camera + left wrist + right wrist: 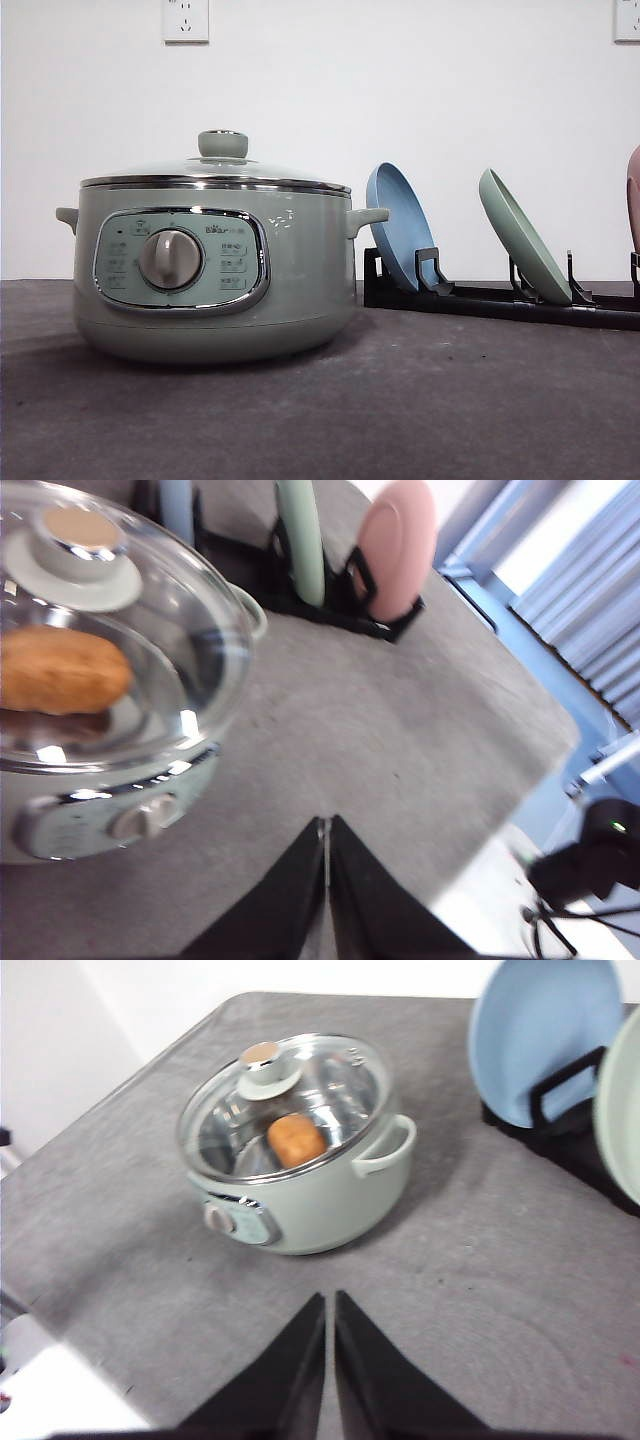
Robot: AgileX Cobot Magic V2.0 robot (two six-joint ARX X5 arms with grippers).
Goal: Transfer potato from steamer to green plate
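Right wrist view puts the right gripper [329, 1360] nearest, its two dark fingers pressed together with nothing between them, hanging above the grey felt-like worktop [480, 1290]. Ahead of it and a little to one side stands the round pale sage-green steamer [300, 1210] with its silver dial facing the robot; the glass lid [330, 1080] with its green knob is on. Through the glass the orange-brown oblong potato [296, 1141] lies on the steel floor of the pot, near its middle, its long axis running roughly across the pot from handle to handle.

From the left wrist, the left gripper [326, 890] is likewise clenched and empty over the worktop, and the steamer sits close beside it, so I judge the left arm the nearer one to the lid. Neither gripper touches anything, and the lid must come off before the potato can be reached.

Farther back, a black rack [500, 300] holds the plates on edge: a blue plate [400, 225] next to the steamer, then the pale mint-green plate [522, 235], tilted and well apart from the pot, with a pink plate [398, 545] beyond it
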